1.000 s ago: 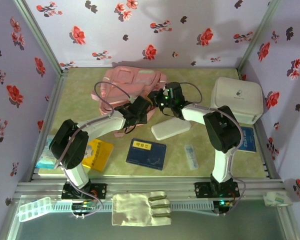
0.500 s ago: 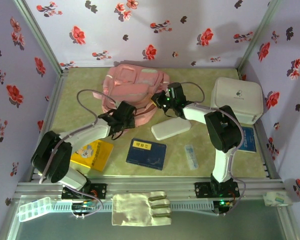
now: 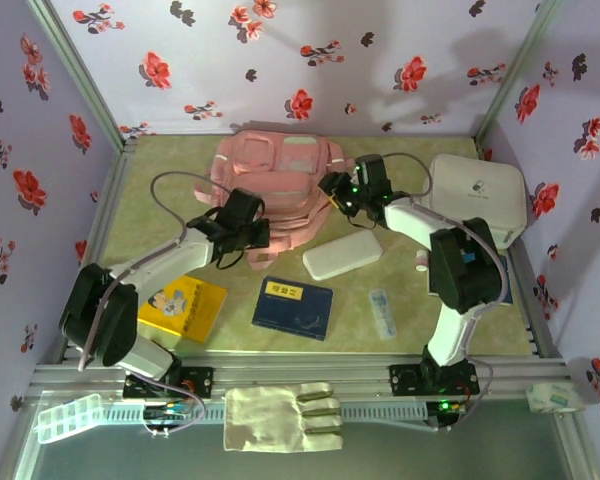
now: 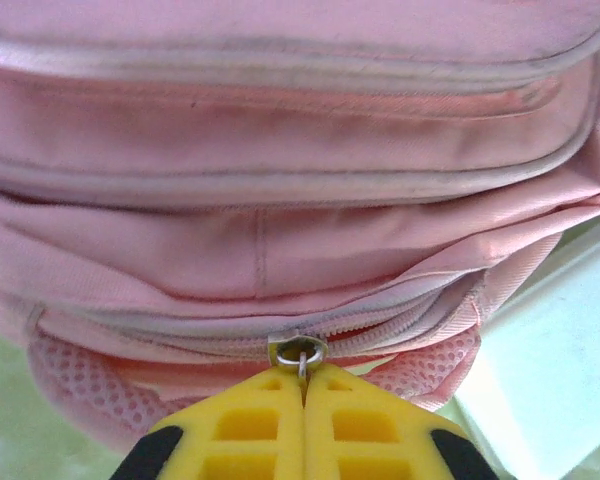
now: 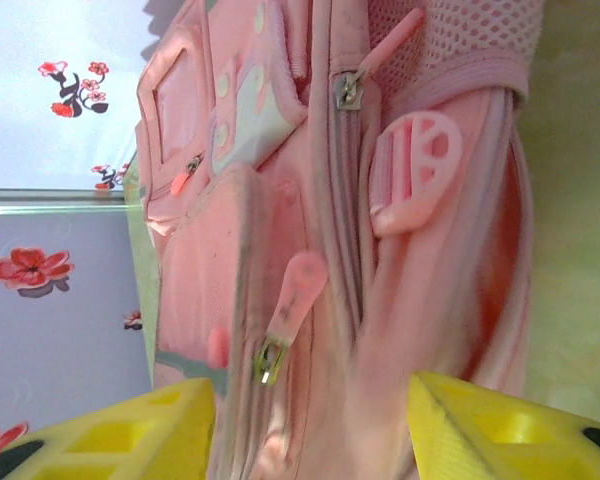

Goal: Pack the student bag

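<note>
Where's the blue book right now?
Top view, front centre of the table: the blue book lies right of the yellow book, just before the white case.

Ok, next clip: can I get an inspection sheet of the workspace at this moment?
Surface: pale green table mat, no spills seen.
Job's things: pink student bag lying at the back of the mat.
Clutter: white hard box, white flat case, blue book, yellow book, glove at the front rail.
Grippers: left gripper shut on the bag's zipper pull; right gripper open, facing the bag's side.
Cables: grey cable loops off the left arm.
Surroundings: floral walls.
</note>
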Action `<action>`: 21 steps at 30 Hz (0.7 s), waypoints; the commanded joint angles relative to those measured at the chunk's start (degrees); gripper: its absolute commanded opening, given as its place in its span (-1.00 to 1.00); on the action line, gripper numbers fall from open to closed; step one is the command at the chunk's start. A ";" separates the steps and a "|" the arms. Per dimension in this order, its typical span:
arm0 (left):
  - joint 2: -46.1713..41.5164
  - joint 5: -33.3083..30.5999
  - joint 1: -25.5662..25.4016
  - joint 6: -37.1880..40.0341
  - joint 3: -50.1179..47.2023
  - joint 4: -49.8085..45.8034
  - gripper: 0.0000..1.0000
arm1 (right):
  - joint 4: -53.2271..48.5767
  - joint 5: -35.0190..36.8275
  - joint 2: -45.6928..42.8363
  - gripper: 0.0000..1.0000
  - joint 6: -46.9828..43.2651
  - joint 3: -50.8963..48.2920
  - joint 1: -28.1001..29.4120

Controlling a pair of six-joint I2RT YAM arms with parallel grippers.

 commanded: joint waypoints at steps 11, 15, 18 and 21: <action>9.70 6.36 -2.01 2.51 16.49 -7.32 -1.00 | -6.24 7.84 -12.85 0.25 8.48 -10.93 1.34; 11.03 7.13 -2.16 2.76 17.29 -7.37 -1.00 | -5.07 7.93 -10.48 0.24 10.00 -10.88 3.37; 11.30 7.57 -2.29 3.15 17.34 -7.30 -1.00 | -3.69 7.93 -7.87 0.23 11.04 -10.32 4.44; 11.56 7.70 -2.27 3.53 17.41 -7.41 -1.00 | -3.61 8.05 -5.21 0.22 10.89 -8.45 5.02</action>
